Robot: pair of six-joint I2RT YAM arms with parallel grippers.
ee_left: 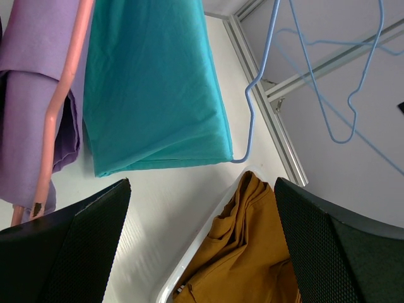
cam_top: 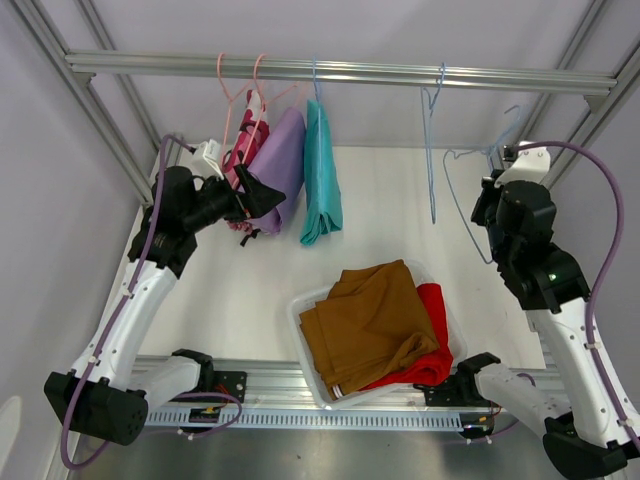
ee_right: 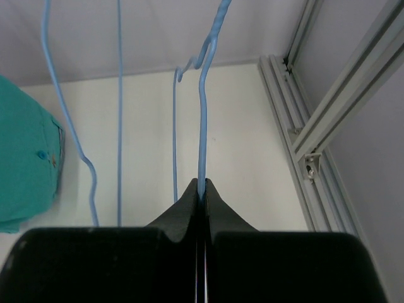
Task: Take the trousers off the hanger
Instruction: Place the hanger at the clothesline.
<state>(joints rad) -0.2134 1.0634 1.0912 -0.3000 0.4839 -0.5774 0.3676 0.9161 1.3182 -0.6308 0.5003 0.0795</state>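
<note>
Trousers: lilac pair, teal pair and pink camouflage pair hanging from rail; mustard-brown pair over red pair in bin (left gripper spread wide beside lilac pair; right gripper pinching blue hanger).

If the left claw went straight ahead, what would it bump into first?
Probably the teal trousers hanging ahead of the open left gripper, though depth is hard to judge.

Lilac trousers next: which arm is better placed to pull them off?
Left. The left gripper is open right beside the lilac trousers; the right gripper is shut on a bare blue hanger, far to the other side.
</note>
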